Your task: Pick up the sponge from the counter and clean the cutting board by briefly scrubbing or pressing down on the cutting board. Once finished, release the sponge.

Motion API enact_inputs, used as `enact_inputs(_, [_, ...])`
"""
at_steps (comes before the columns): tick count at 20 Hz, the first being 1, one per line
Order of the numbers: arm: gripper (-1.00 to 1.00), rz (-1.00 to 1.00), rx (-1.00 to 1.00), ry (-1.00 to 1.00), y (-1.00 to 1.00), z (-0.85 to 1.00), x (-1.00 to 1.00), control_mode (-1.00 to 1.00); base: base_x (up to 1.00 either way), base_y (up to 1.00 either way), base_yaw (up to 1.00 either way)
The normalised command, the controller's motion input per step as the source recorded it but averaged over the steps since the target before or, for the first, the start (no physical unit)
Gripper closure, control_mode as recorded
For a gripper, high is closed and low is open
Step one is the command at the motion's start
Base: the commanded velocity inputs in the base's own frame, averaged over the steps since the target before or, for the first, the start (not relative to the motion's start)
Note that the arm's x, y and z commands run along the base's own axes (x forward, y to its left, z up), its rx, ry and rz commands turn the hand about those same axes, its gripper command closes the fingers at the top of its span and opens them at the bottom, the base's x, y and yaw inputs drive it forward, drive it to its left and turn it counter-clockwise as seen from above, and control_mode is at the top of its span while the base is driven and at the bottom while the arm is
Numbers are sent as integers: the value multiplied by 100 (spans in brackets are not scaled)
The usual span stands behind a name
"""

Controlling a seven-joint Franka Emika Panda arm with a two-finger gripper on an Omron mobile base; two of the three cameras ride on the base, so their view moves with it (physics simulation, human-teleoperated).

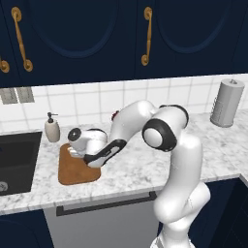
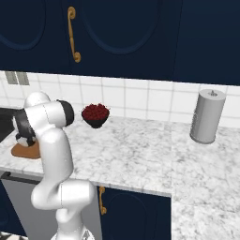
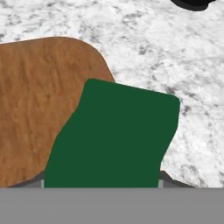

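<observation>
Navy cabinets (image 1: 72,34) with brass handles hang over a white tiled wall (image 1: 97,99) and the counter (image 1: 145,164), whose marble top runs past a dark sink (image 1: 17,160) at 9 o'clock in the left base view. On that counter, from big to small, stand a grey canister (image 1: 226,102) at 2 o'clock, the board (image 1: 72,172) just beside the sink, a bowl of red fruit (image 2: 95,114) behind the arm, and a soap bottle (image 1: 52,129) at the board's far edge.

Above the board's end away from the sink hangs the gripper (image 1: 72,151). In the hand view the sponge (image 3: 113,135) sits between the finger tips, its green face towards the camera, covering the board's corner at 9 o'clock and bare marble at 3 o'clock. The fingers are mostly hidden, so the clamp is probably on the sponge, not certainly.

To scrub well, the hand should shift towards the board's middle so the whole sponge lands on wood, then press straight down, rub briefly, and only then let go.

No brand, label or writing is readable anywhere.
</observation>
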Motion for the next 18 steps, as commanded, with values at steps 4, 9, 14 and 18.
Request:
enact_inputs(4, [100,0,0,0,-33,-40,-100,-100,0,0,0])
enact_inputs(9, [100,0,0,1,-12,-26,-100,-100,0,0,0])
enact_inputs(14, [100,-5,0,0,-34,-3,-65,-100,0,0,0])
enact_inputs(18, [100,-16,3,-1,-86,20,-8,-100,0,0,0])
